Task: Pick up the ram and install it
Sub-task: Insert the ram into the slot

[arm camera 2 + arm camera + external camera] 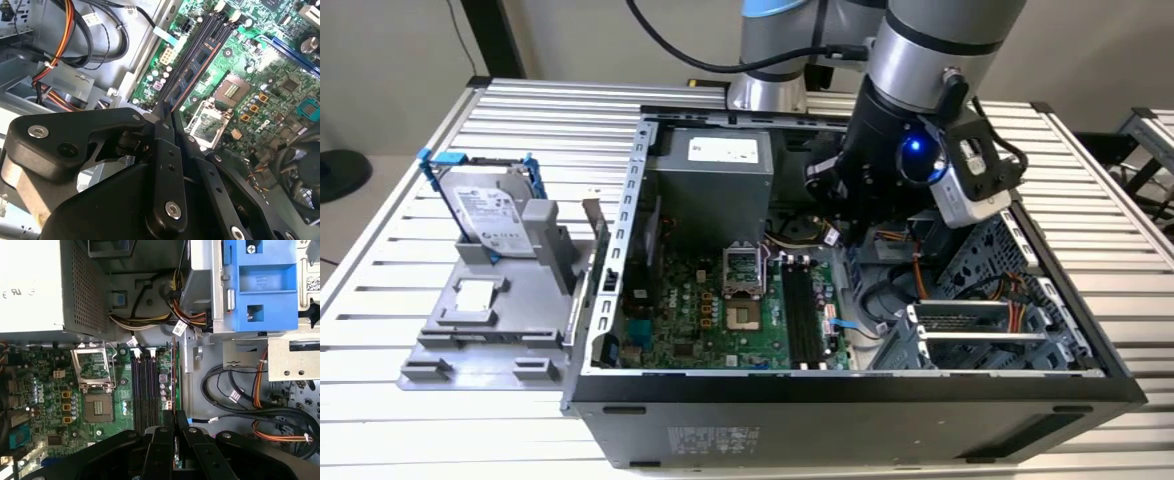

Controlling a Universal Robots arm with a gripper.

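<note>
Exterior view: an open computer case (854,400) lies on the slatted counter (400,420). The robot arm (927,60) reaches down into it above the motherboard (707,320). A hard drive (491,210) in a blue frame stands on a grey fixture well apart, at the exterior view's left. The memory slots (801,315) run along the board near the arm's lower end.

Second wrist view: the gripper (164,116) is clamped on the middle of the ram (196,66). The ram is a thin dark strip carried on edge, and it runs out along the black memory slots (192,47) beside the CPU socket (230,90). Whether its lower edge sits in a slot cannot be told from here.

First wrist view: the gripper (175,421) pinches the ram (173,380), seen nearly edge-on. The strip lies parallel to the memory slots (144,385), on their side nearer the cables (235,395) and the blue drive carrier (260,285).

To do this well, I judge that the strip must stay parallel to its slot and directly above it. Both white end clips should be swung open and the board's notch matched to the slot key. Pressure should go straight down and evenly along the length, because a grip at the middle may let either end tilt up.
</note>
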